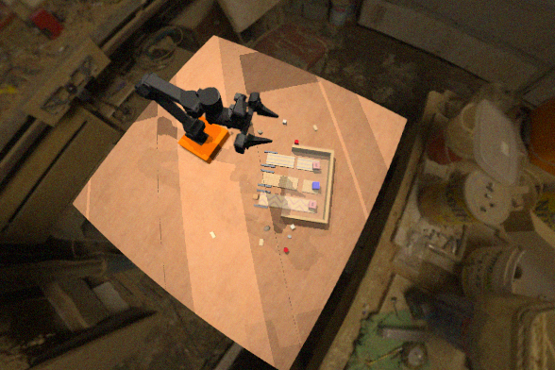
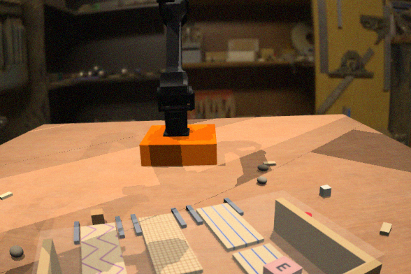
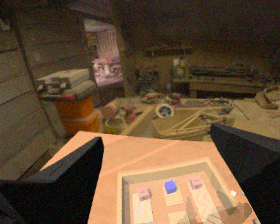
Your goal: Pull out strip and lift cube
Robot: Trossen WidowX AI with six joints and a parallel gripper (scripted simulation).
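A wooden tray (image 1: pixel 330 179) (image 2: pixel 314 235) (image 3: pixel 127 192) holds three strips with small blue tabs (image 1: pixel 270 153) (image 2: pixel 179 217) at their open ends. The zigzag strip (image 1: pixel 283 202) (image 2: pixel 101 248) looks whole and carries a pink cube (image 1: pixel 311 205) (image 3: pixel 196 181). The grid strip (image 1: pixel 280 181) (image 2: pixel 168 241) is cut and has a blue cube (image 1: pixel 315 185) (image 3: pixel 169 187) on its far piece. The striped strip (image 1: pixel 279 160) (image 2: pixel 228 225) is cut too, and a pink cube marked E (image 1: pixel 316 165) (image 2: pixel 282 266) (image 3: pixel 144 193) sits on its far piece. My gripper (image 1: pixel 274 127) (image 3: pixel 157 136) is open and empty. It hangs above the table between the arm's base and the tray.
The arm stands on an orange block (image 1: pixel 208 143) (image 2: pixel 178 147). Loose bits lie around the tray: a white cube (image 1: pixel 284 122) (image 2: pixel 325 190), red cubes (image 1: pixel 296 142) (image 1: pixel 285 250), grey pebbles (image 2: pixel 263 167) (image 2: pixel 261 180) and tan chips (image 1: pixel 212 234) (image 2: pixel 385 228).
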